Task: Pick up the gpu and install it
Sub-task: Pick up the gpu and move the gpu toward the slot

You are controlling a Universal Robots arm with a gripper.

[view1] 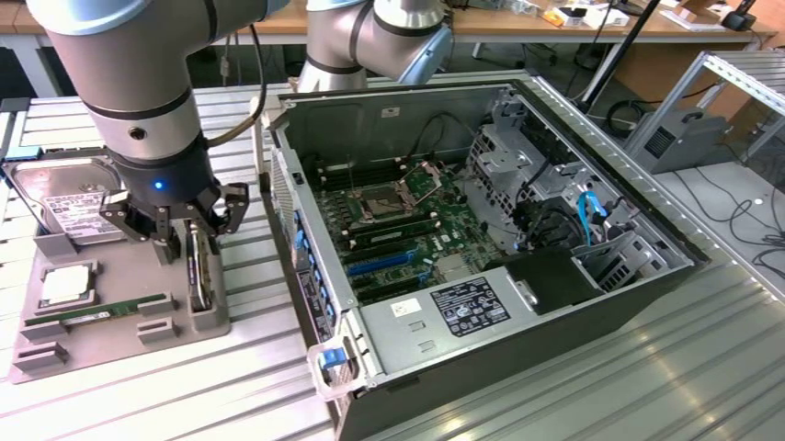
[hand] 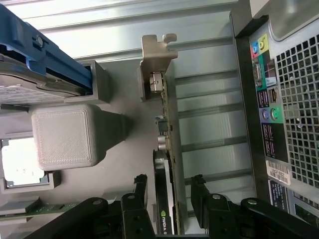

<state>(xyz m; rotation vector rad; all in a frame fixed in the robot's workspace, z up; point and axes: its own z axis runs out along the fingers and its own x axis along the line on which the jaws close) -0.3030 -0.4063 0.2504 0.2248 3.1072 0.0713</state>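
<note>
Step in hand: pick-up of the gpu (view1: pixel 199 276); grasp not yet made, install not started.

- End effector (view1: pixel 190 241) is low over the grey parts tray (view1: pixel 117 344) on the desk (view1: pixel 184 404), at the exterior view's left of the open PC case (view1: pixel 491 230).
- The gpu stands on edge in its tray slot. In the wrist view its silver end bracket (hand: pixel 157 55) points away from the end effector (hand: pixel 169 181).
- I read the jaws as spread: one finger (hand: pixel 141 186) on each side of the card, a gap on both sides, nothing pinched.

Judgement: a grip from here calls for the fingers to meet the card's two flat faces squarely, centred so it does not tilt in the slot, and for a lift straight out of the tray.

Surroundings:
- Hard drive (view1: pixel 68 197), CPU (view1: pixel 64 287) and RAM stick (view1: pixel 105 312) share the tray.
- The case's rear port panel (hand: pixel 269 114) stands well off to the side of the card, which leaves ample side room.
- Inside the case, the blue motherboard slot (view1: pixel 381 262) looks free; blue cables (view1: pixel 589 207) lie well apart from it.
</note>
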